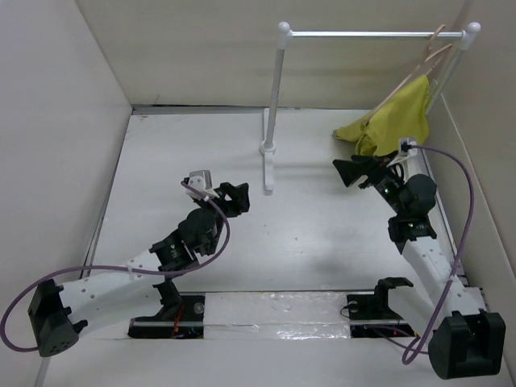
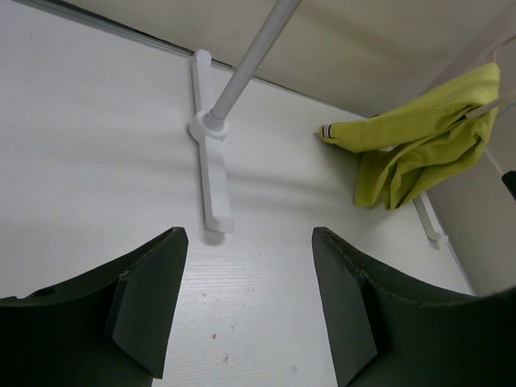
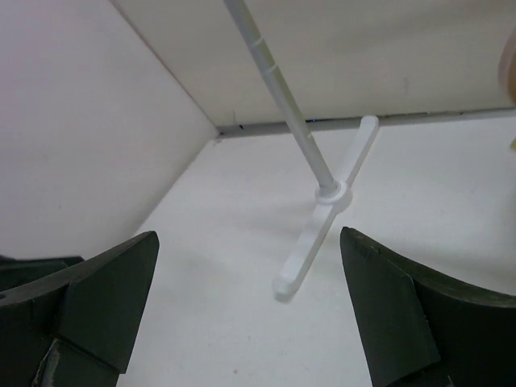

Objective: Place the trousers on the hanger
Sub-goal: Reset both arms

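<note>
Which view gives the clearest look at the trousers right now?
Left wrist: the trousers fill the upper right, striped waistband visible, draped over the hanger. Top external shows them smaller, hanging at the right end of the rail. Right wrist shows at most a sliver.

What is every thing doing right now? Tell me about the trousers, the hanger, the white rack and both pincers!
trousers: draped over the hanger, bunched up, hanging low.
hanger: hooked near the right end of the top bar, tilted.
white rail stand: standing upright.
left pincer: open, holding nothing.
right pincer: open, holding nothing.
</note>
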Robot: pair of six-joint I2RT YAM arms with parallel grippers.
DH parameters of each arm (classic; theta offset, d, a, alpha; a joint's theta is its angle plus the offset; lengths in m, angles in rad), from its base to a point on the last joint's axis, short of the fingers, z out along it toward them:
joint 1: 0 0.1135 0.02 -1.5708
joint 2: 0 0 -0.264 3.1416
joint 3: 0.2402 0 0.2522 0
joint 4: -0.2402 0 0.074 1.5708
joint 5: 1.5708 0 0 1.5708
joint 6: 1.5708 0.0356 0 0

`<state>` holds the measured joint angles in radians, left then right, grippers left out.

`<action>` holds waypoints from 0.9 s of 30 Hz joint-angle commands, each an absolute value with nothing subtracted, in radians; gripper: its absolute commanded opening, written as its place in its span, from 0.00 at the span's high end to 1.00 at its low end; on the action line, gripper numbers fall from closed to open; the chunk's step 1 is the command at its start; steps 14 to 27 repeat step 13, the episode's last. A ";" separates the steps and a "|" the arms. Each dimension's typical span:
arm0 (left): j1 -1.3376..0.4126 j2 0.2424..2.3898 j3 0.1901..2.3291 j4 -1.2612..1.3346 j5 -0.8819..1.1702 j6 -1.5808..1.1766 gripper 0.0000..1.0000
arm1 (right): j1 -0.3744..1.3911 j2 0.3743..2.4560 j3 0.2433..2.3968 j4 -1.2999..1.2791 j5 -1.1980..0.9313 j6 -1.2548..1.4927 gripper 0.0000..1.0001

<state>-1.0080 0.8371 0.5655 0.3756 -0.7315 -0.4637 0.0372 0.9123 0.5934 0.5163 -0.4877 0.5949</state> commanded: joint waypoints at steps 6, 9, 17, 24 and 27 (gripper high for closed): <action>-1.011 0.756 0.443 0.339 -0.744 -0.555 0.41 | 0.150 0.796 0.376 0.308 -0.377 0.387 0.00; -1.011 0.772 0.443 0.341 -0.739 -0.568 0.41 | 0.169 0.798 0.316 0.340 -0.377 0.393 0.00; -1.011 0.808 0.477 0.354 -0.733 -0.540 0.41 | 0.178 0.802 0.350 0.308 -0.393 0.379 0.00; -1.011 0.808 0.477 0.354 -0.733 -0.540 0.41 | 0.178 0.802 0.350 0.308 -0.393 0.379 0.00; -1.011 0.808 0.477 0.354 -0.733 -0.540 0.41 | 0.178 0.802 0.350 0.308 -0.393 0.379 0.00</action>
